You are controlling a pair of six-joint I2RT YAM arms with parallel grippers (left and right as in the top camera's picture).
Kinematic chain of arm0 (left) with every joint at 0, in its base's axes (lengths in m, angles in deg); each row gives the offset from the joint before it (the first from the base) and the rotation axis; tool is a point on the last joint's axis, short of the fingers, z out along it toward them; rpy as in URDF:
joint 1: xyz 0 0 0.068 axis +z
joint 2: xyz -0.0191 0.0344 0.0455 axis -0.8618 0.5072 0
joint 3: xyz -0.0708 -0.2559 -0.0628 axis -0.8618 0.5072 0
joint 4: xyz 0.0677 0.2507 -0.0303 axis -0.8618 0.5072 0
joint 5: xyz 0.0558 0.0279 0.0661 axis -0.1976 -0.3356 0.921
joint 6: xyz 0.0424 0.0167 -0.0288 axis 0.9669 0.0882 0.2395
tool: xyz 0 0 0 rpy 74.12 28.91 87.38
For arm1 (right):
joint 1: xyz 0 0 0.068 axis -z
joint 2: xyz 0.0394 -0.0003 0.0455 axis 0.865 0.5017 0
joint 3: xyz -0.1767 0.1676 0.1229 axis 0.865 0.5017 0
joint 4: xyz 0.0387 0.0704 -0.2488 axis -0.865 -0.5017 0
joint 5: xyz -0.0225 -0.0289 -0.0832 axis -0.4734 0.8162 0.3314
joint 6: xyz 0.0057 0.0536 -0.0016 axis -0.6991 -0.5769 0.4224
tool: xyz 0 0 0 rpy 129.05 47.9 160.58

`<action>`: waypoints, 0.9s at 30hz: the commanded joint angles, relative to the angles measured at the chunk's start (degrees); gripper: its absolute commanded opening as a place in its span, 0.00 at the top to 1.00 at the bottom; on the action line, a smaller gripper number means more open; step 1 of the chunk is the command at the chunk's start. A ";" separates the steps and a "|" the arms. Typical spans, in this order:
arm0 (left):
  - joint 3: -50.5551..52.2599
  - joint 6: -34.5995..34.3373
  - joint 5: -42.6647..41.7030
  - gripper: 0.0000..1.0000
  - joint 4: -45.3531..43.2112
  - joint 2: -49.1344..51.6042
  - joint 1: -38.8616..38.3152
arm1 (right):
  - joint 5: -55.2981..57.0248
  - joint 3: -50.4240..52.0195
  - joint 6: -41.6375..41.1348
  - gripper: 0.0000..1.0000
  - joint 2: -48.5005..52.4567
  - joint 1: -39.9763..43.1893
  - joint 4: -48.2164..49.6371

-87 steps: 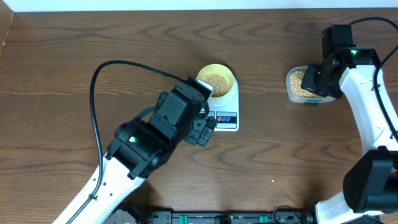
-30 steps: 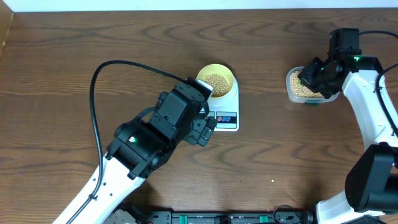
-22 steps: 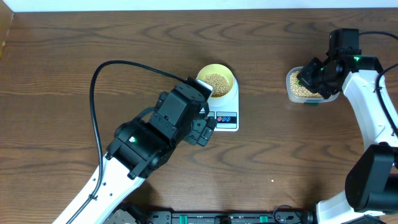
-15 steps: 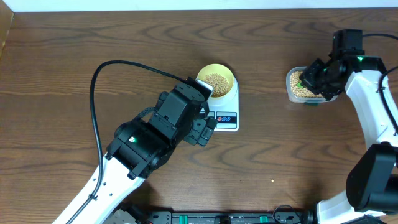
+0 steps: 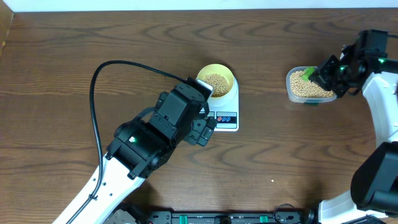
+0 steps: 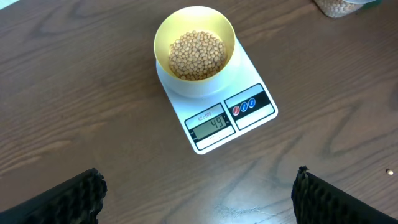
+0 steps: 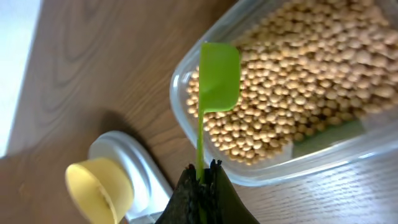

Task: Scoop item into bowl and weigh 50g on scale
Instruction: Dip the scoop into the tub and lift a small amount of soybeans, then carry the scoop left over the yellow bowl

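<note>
The pale yellow-green bowl [image 5: 216, 80] holds tan beans [image 6: 197, 55] and stands on the white scale [image 5: 225, 118]; in the left wrist view its display [image 6: 212, 124] reads 49. My left gripper [image 6: 198, 198] is open and empty, hovering above the table in front of the scale. My right gripper [image 7: 204, 179] is shut on the handle of a green scoop [image 7: 217, 78], its blade held over the beans [image 7: 311, 74] in the clear tub [image 5: 303, 85]. The scoop's green tip shows in the overhead view [image 5: 309, 76].
The left arm's black cable [image 5: 118, 65] loops over the table at the left. The right arm [image 5: 379, 93] stands along the right edge. Bare brown table lies between scale and tub.
My right gripper has turned and shifted slightly, and the green scoop now shows above the tub. The left arm, bowl and scale have not moved.
</note>
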 commanded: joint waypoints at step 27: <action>-0.37 -0.44 0.52 0.02 0.20 -0.31 0.28 | -38.03 0.42 11.56 0.99 0.37 -2.40 18.27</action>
